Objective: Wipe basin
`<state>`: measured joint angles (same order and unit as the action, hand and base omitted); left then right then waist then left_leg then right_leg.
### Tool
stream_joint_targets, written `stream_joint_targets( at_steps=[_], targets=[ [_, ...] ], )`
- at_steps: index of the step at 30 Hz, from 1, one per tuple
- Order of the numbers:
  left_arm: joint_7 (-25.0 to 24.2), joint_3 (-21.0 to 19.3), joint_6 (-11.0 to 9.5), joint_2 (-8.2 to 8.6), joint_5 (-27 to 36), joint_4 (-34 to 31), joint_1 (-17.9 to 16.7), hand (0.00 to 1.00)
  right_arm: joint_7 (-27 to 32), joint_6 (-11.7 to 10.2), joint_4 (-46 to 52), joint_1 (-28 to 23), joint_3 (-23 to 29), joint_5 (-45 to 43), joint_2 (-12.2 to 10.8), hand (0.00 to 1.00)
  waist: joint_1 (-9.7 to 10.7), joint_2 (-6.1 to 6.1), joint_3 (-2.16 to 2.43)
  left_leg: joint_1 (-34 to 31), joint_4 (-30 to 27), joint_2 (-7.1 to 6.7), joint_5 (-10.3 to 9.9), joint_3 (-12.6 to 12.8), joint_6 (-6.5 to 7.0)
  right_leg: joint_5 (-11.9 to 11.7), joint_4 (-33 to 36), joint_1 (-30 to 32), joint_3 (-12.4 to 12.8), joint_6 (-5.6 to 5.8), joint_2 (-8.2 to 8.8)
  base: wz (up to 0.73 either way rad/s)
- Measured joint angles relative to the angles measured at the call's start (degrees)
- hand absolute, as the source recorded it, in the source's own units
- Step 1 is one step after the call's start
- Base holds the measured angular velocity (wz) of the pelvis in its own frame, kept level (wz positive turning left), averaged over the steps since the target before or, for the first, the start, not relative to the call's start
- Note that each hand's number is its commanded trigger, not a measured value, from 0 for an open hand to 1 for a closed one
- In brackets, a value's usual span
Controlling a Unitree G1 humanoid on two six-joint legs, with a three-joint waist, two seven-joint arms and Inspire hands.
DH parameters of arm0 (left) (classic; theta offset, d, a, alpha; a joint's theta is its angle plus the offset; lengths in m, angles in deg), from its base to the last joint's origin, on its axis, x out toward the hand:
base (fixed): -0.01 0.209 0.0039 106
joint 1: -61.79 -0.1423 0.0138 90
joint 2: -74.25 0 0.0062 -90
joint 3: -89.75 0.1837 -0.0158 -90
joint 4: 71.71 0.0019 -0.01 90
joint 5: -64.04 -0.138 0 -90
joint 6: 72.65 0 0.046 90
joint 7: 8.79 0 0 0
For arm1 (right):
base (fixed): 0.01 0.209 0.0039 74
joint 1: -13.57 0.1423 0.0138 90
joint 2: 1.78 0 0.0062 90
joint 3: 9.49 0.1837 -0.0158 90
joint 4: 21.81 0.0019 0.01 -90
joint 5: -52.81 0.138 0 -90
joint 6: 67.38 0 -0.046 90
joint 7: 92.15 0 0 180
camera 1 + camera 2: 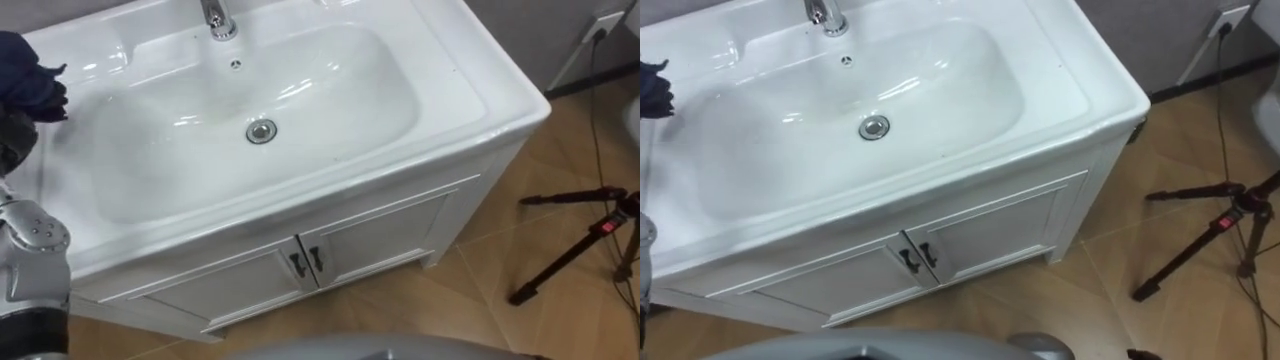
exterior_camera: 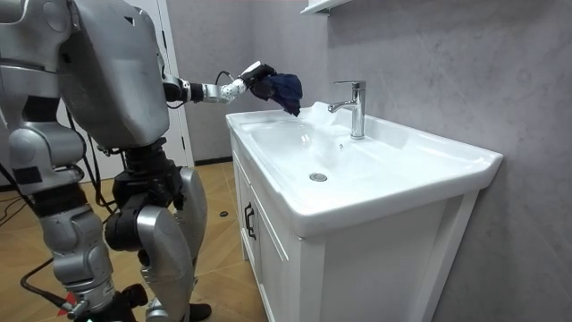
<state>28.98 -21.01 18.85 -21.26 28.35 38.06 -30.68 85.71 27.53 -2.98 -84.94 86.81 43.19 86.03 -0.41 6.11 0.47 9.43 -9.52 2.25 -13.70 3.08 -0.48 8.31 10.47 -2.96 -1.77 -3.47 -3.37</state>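
A white basin (image 1: 470, 85) sits on a white cabinet, with a chrome tap (image 1: 215, 18) at the back and a drain (image 1: 261, 131) in the middle of the bowl. I stand at its front. My left hand (image 2: 239, 85) is held out above the basin's left rim, shut on a bunched dark blue cloth (image 2: 279, 89). In the left eye view the cloth (image 1: 25, 75) shows at the left edge, with the hand (image 1: 15, 135) just below it. The cloth hangs slightly above the rim, clear of the bowl.
Two cabinet doors with dark handles (image 1: 310, 262) face me below the basin. A black tripod (image 1: 590, 235) stands on the wooden floor to my right, near a wall socket (image 1: 605, 22). A grey wall and a shelf (image 2: 322, 5) are behind the tap.
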Motion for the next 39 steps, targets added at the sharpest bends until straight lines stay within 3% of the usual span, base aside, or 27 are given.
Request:
stream_joint_targets(
  at_steps=[12,21,29,39],
  targets=[
    [0.01,-4.01,2.40,0.01,-0.09,-0.01,-4.04,1.00,-0.52,1.50,0.68,-0.59,0.13,-2.98,-0.04,0.00,-1.58,0.38,0.34,-0.82,-0.25,-0.52,0.10,-0.12,0.18,1.12,2.70,1.85,0.00,0.10,0.39,0.00],
    [0.02,-3.89,2.78,0.03,-0.11,-0.69,-4.73,1.00,-0.48,1.51,2.66,-0.68,0.04,-3.98,-0.07,0.00,-1.56,0.25,0.24,-0.81,-0.37,-0.87,0.09,-0.37,0.22,1.65,3.18,1.87,-0.04,0.37,0.83,0.00],
    [-0.08,-3.79,3.42,0.33,-0.28,-2.66,-4.74,1.00,-0.48,2.06,2.62,-0.83,-0.14,-3.85,-0.21,0.00,-1.36,-0.70,-0.25,-0.85,-0.32,-1.11,0.10,-0.79,0.23,2.24,3.52,1.89,-0.27,0.55,1.17,0.02],
    [-2.05,-0.94,3.43,1.06,0.30,-2.65,-5.30,1.00,-0.53,2.07,2.65,-1.07,-0.05,-3.73,-0.27,0.00,0.46,-1.35,-0.02,-0.72,-0.21,-1.04,0.10,-0.76,0.23,2.23,2.46,0.83,-1.56,0.57,1.37,0.06]
  ],
)
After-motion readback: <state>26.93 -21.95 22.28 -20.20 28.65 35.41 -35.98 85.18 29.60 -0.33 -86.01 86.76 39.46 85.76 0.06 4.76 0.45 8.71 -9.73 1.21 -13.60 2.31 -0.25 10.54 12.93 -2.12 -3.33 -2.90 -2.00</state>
